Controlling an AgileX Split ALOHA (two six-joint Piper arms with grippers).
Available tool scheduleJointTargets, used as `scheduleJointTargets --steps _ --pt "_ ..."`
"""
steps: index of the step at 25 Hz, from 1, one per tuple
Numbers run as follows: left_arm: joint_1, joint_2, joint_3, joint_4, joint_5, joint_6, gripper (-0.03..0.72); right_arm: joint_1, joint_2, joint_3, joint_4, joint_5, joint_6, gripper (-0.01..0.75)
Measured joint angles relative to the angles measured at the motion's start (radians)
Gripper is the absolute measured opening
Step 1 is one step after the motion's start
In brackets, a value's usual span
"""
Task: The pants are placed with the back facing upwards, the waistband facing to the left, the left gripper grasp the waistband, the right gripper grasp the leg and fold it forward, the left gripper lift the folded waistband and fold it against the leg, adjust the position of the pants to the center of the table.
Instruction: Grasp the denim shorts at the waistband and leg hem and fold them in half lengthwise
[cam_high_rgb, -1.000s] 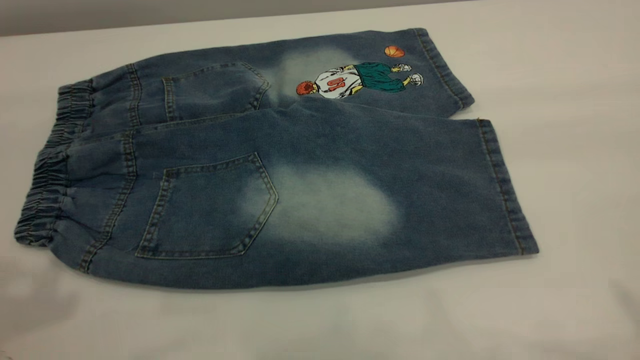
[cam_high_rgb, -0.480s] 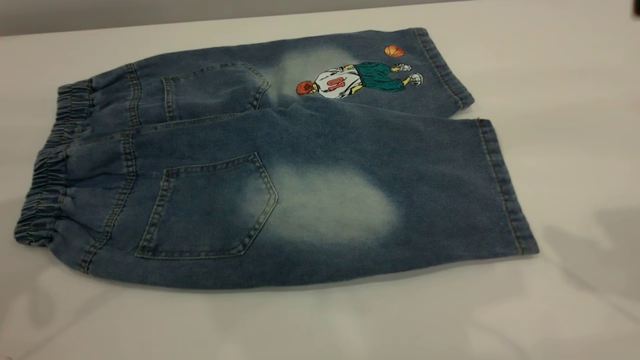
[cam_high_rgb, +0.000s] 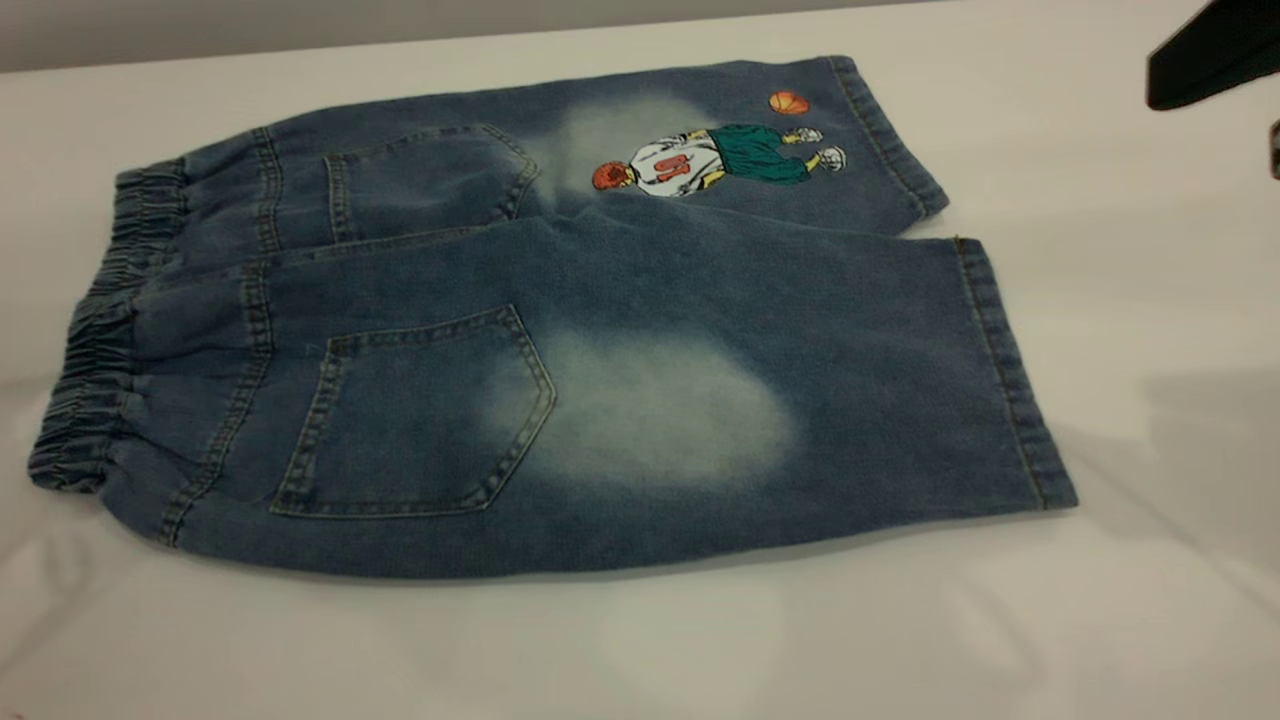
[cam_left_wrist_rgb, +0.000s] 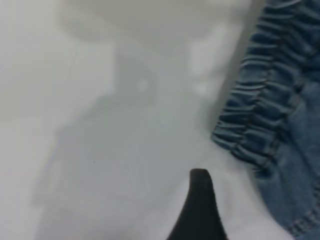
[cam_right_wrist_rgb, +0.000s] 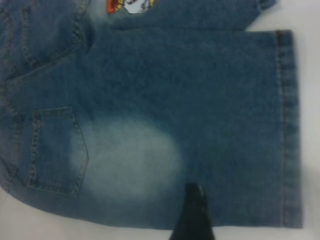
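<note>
Okay, I'm seeing the pants (cam_high_rgb: 560, 320) lying flat, back up, on the table (cam_high_rgb: 640, 650), waistband (cam_high_rgb: 100, 330) at the exterior view's left, the left gripper (cam_left_wrist_rgb: 199, 210) hovering just beside it, the right gripper (cam_right_wrist_rgb: 192, 215) hanging over the leg (cam_high_rgb: 760, 380); the right claw is open, though I can't tell how wide, and can't tell the left claw's spread.

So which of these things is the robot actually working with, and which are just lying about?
Part of the job:
- pants, flat on the table, back up
- waistband, at the left end
- leg with the pale patch
- table
- left end effector, near the waistband
- right end effector, facing the leg

Just lying about:
- only the grey backdrop behind the table
</note>
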Motion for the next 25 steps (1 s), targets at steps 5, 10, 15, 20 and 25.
scheduleJointTargets --steps 5,10,15,20,25 --pt "0.0 0.101 0.0 -0.041 -0.05 0.021 0.519 0.0 0.009 0.0 0.036 0.001 -0.063 0.5" --pt "0.0 0.183 0.0 -0.162 -0.071 0.141 0.519 0.0 0.009 0.0 0.036 -0.005 -0.063 0.5" --pt "0.0 0.233 0.0 -0.297 -0.121 0.253 0.519 0.0 0.009 0.0 0.036 -0.008 -0.062 0.5" --pt "-0.002 0.276 -0.004 -0.422 -0.139 0.339 0.519 0.0 0.009 0.0 0.036 -0.008 -0.064 0.5" --pt "-0.002 0.333 -0.016 -0.448 -0.154 0.35 0.516 0.0 0.009 0.0 0.036 -0.008 -0.065 0.5"
